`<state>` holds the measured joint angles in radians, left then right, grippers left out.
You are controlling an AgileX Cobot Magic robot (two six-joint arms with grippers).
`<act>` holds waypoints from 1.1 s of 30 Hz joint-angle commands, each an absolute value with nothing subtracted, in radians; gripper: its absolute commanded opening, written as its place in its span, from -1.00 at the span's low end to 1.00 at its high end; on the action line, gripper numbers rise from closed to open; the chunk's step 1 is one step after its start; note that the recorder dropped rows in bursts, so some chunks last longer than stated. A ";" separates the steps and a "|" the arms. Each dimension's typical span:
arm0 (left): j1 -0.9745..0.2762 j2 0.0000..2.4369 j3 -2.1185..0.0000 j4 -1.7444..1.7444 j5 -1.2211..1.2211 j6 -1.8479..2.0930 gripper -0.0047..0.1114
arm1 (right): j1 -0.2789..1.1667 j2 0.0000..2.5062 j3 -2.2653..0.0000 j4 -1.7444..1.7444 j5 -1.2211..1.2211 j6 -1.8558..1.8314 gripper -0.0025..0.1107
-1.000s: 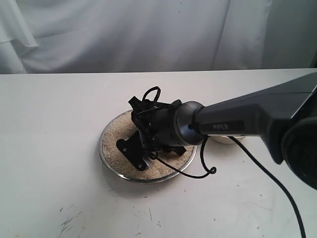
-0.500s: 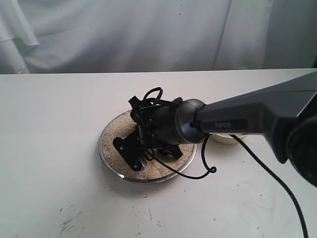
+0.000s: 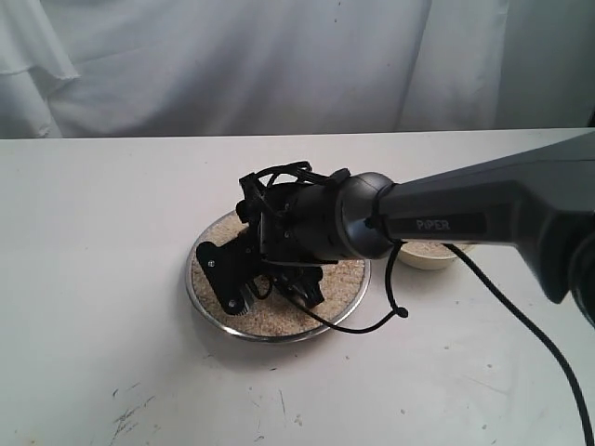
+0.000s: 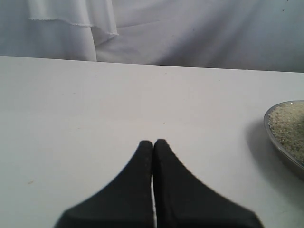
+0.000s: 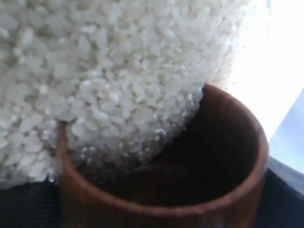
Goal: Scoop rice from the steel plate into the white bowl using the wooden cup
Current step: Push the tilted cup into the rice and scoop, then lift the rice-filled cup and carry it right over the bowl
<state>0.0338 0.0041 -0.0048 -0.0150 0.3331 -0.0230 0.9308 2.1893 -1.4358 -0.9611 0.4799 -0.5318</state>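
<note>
Wooden cup (image 5: 161, 209) was judged light, rigid and smooth-walled. It was best clamped across its outer wall, as done by the right gripper (image 3: 237, 283), with the mouth dug into loose rice (image 5: 118, 71) on the steel plate (image 3: 270, 336); grains easily spilled by tilt. Left gripper (image 4: 153, 145) was seen pinched together, empty, over bare counter (image 4: 71, 104) beside the plate. Counter was flat, white, scuffed; white bowl (image 3: 428, 258) was set near the plate, cloth (image 3: 232, 65) hung behind.

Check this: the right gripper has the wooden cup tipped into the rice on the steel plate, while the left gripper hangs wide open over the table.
One thing is wrong: the left gripper is shut, its jaws pressed together over the table, as the left wrist view shows. The rest stands.
</note>
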 commanded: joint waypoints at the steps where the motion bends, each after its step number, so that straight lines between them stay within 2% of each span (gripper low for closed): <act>1: 0.031 0.000 0.000 -0.014 0.319 -0.024 -0.92 | 0.928 2.173 -1.434 -0.919 0.463 -0.529 -0.96; 18: 0.031 0.000 0.000 -0.014 0.319 -0.024 -0.92 | 0.850 2.169 -1.434 -0.480 0.330 -0.527 -0.96; 33: 0.031 0.000 0.000 -0.014 0.319 -0.024 -0.92 | 0.756 2.076 -1.434 -0.175 0.331 -0.632 -0.96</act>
